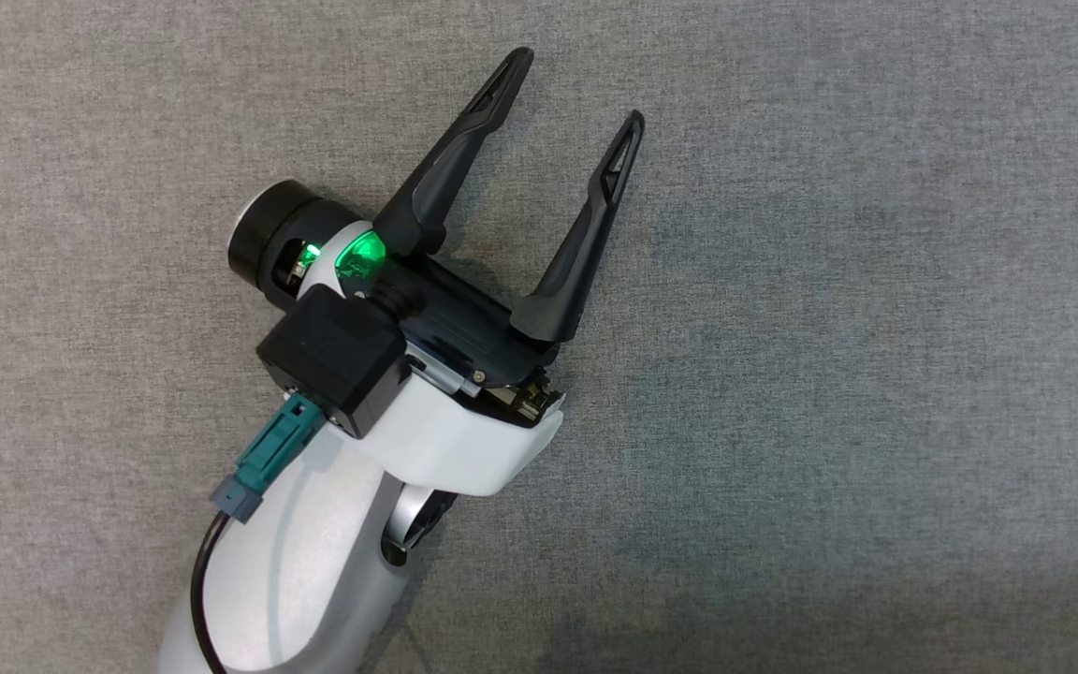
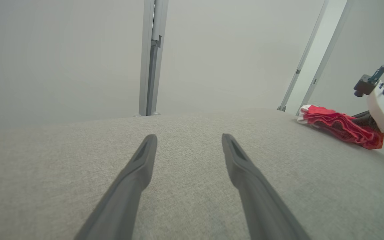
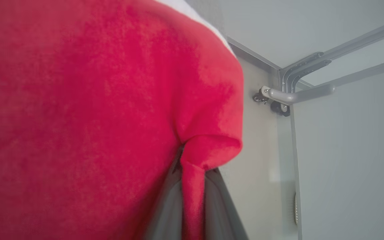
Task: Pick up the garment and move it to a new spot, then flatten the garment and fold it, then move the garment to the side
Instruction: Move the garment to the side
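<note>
Grey cloth surface [image 1: 876,374], frame posts [image 2: 152,56] behind | left fingers [image 1: 586,234] spread, empty | right fingers [image 3: 220,206] pinching garment [image 3: 78,116]

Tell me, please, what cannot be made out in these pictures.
1. Right wrist view: the red garment, close and blurred, covers the right gripper's fingertips; its kind and outline are unclear.
2. Left wrist view: the garment is small and bunched near the right edge, which cuts off the right arm.
3. Head view: the left gripper hides the grey fabric surface beneath it.
</note>
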Available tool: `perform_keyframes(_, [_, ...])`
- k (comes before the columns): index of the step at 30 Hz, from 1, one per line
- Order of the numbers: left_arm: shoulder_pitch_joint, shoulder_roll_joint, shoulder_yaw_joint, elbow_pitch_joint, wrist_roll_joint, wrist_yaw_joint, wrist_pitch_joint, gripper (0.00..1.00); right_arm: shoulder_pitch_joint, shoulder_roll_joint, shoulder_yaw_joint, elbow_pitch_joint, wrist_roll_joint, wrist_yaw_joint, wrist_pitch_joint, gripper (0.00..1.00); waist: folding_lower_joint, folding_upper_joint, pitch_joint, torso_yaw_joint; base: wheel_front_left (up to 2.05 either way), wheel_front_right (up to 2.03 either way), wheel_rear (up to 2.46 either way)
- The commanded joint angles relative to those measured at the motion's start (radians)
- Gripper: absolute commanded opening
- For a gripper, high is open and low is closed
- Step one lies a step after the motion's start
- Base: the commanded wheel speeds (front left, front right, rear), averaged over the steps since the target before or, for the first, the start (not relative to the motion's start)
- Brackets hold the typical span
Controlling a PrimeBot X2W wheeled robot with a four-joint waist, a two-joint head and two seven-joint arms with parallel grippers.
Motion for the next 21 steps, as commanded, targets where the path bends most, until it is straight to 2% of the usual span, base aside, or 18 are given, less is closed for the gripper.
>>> perform_keyframes(1, [-0.009, 0.004, -0.001, 0.000, -0.008, 0.006, -0.002, 1.00, -0.013, 0.004, -0.005, 0.021, -0.008, -0.001, -0.004, 0.00, -0.0001, 0.0000, 0.000, 0.002, 0.00, 0.00, 0.00])
perform_keyframes(3, [-0.008, 0.004, -0.007, -0.003, -0.016, 0.009, -0.002, 1.00, -0.026, 0.011, -0.009, 0.042, -0.034, -0.001, -0.023, 1.00, -0.0001, 0.0000, -0.002, 0.006, 0.00, 0.00, 0.00])
perform_keyframes(6, [-0.001, 0.004, -0.006, -0.006, -0.034, 0.019, -0.002, 1.00, -0.055, 0.022, -0.024, 0.086, -0.071, -0.001, -0.040, 1.00, -0.0001, 0.0000, -0.011, 0.009, 0.00, 0.00, 0.00])
perform_keyframes(13, [0.025, 0.004, -0.008, 0.006, -0.052, 0.028, -0.002, 1.00, -0.087, 0.073, -0.021, 0.152, -0.138, -0.001, 0.003, 1.00, -0.0001, 0.0000, -0.078, 0.014, 0.00, 0.00, 0.00])
perform_keyframes(21, [0.106, 0.004, 0.045, 0.015, -0.059, 0.046, -0.002, 1.00, -0.068, 0.268, -0.073, 0.150, -0.100, -0.001, -0.112, 1.00, -0.0001, 0.0000, -0.255, -0.006, 0.00, 0.00, 0.00])
